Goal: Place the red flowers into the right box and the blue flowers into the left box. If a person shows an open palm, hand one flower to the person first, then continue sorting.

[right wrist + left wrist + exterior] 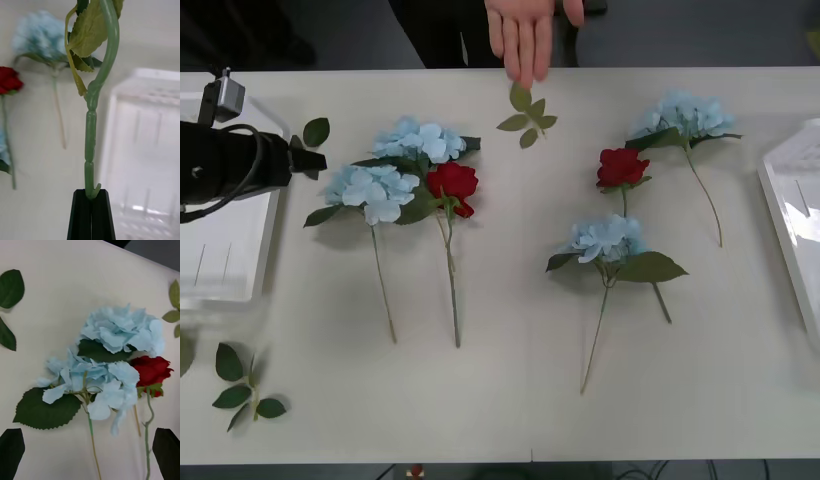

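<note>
My right gripper [90, 212] is shut on the foot of a green flower stem [90, 142] that rises with leaves; its bloom is out of frame. Beyond it lies the right box [150, 157], which also shows in the front view [795, 215]. My left gripper [90, 455] hangs open above two blue flowers [120, 328] [90, 384] and a red flower [152, 369]. In the front view the left arm [235, 160] reaches over the left box [220, 255]. More flowers lie on the table: red [621, 167], blue [608, 238], blue [685, 115]. A person's open palm [520, 35] is held out at the far edge.
Loose green leaf sprigs lie near the hand [527, 115] and at the front left [245, 385]. Two leaves rest by the left arm. Long stems stretch toward the table's front edge.
</note>
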Motion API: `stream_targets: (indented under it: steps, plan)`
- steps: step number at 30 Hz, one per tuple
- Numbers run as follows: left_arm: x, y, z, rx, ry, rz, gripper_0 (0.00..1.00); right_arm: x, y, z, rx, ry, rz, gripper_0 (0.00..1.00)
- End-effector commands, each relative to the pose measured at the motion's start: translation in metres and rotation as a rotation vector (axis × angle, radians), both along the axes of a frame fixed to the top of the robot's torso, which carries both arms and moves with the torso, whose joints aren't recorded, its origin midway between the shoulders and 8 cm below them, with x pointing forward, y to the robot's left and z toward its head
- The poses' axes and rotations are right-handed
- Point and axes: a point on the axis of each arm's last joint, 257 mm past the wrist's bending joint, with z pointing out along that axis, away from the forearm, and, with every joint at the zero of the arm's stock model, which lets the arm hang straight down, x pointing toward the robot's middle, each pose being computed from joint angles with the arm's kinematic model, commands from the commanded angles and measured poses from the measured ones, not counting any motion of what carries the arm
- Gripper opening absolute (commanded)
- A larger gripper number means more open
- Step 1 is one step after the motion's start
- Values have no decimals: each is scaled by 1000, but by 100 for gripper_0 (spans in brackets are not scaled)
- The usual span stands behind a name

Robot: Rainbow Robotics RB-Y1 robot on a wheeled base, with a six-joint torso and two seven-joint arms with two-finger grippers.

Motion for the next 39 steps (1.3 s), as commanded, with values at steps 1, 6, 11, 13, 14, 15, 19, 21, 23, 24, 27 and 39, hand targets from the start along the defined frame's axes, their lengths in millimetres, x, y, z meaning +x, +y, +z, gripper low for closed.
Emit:
stream_targets:
  steps: [1,6,11,13,14,15,19,21,23,24,27,39]
  plan:
    - [21,-16,14,33,-18,92,100,-8,-62,0,-23,27,-158,0]
    - [29,-18,13,55,-18,141,100,0,-106,-22,-28,-5,-228,0]
    - [28,-24,15,36,-21,122,100,5,-133,-56,-76,-7,-248,0]
    - [28,-26,15,33,-21,118,100,6,-137,-68,-76,-3,-252,0]
    - [28,-26,15,32,-21,117,100,5,-137,-75,-70,2,-256,0]
    - [27,-27,15,31,-21,114,100,6,-137,-80,-63,2,-259,0]
    - [27,-30,15,26,-20,104,100,7,-133,-94,-52,11,-264,0]
    - [27,-30,15,27,-21,103,100,7,-132,-95,-49,11,-259,0]
    - [27,-30,15,27,-20,102,100,13,-126,-88,-35,-7,-246,0]
    - [27,-30,15,27,-20,102,100,16,-122,-84,-26,-18,-237,0]
    - [27,-31,15,28,-20,99,100,24,-106,-63,9,-62,-195,0]
    - [27,-31,15,34,-22,98,100,23,61,61,247,-214,200,0]
